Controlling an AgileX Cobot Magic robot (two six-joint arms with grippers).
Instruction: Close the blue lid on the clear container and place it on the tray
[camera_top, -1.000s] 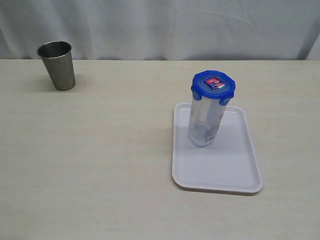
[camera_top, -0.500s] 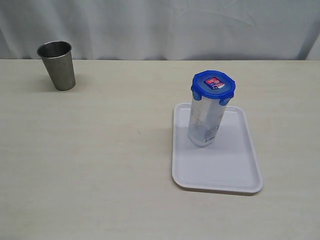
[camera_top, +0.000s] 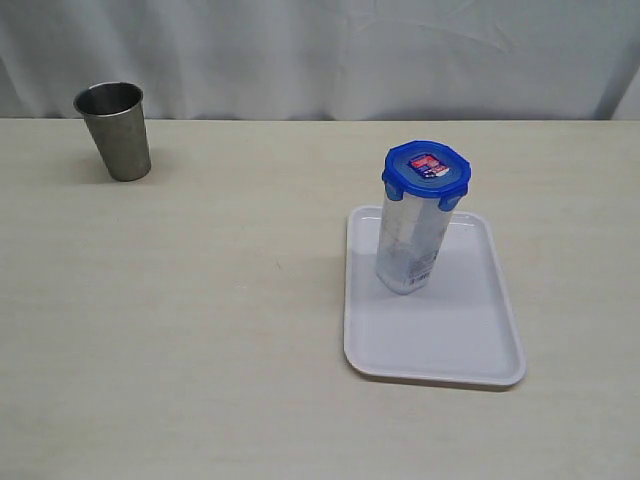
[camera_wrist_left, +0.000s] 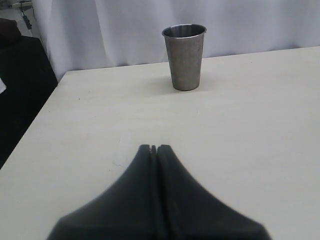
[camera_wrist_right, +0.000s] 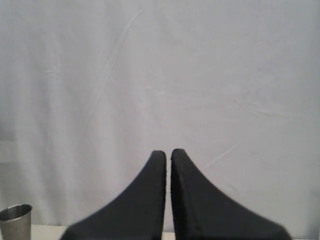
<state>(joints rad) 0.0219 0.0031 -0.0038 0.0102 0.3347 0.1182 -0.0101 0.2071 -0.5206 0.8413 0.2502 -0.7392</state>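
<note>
Exterior view showed the clear container (camera_top: 408, 250) standing upright on the far part of the tray (camera_top: 470, 345), with the blue lid (camera_top: 426, 168) seated on its rim. Tall and narrow, it looked light, stiff and smooth-walled, so probably tippy and slippery; a hold across the mid-body, below the lid's flaps, seemed safest. The left gripper (camera_wrist_left: 153, 148) had its jaws pressed together on nothing, facing the steel cup (camera_wrist_left: 184, 56); the right gripper (camera_wrist_right: 168, 153) was likewise closed and empty.
</note>
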